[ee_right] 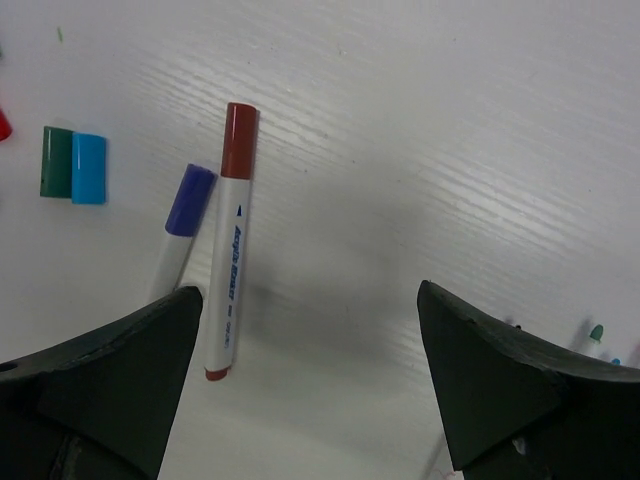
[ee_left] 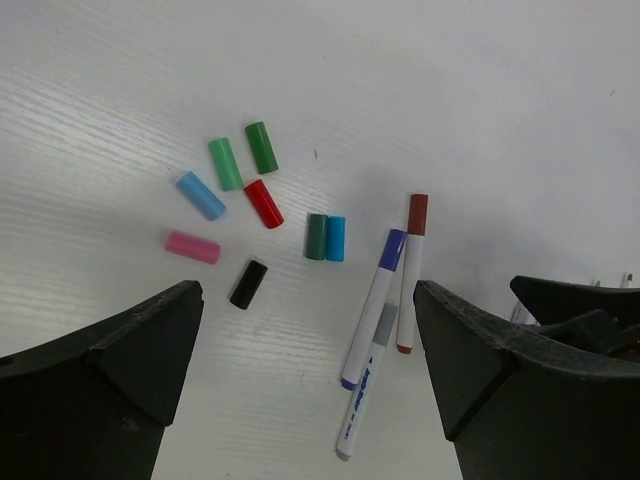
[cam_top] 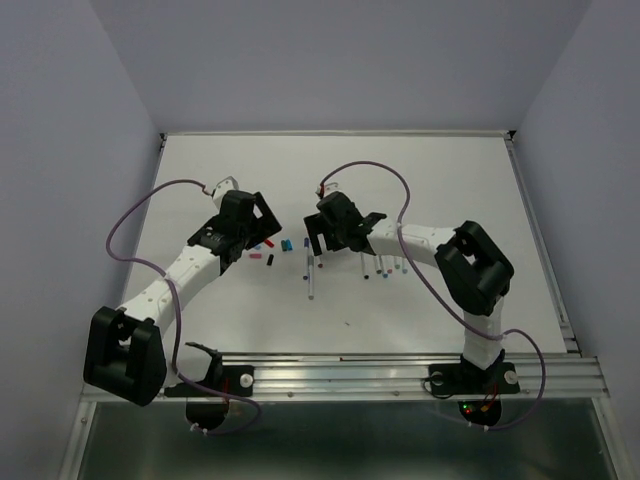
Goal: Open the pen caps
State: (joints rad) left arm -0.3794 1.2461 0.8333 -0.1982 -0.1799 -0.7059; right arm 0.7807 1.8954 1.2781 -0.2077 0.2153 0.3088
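Now we are hovering our left gripper point(ee_left: 305, 300) and right gripper point(ee_right: 310, 292) wide open, empty, over loose caps point(ee_left: 264, 203) and capped pens point(ee_left: 410, 270).

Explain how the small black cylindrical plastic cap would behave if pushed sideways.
The small black cylindrical plastic cap would probably roll, since it lies on its round side on the flat white table. Being so short, it seems very light and may skid or spin away. Its smooth surface could slip from a pinch.
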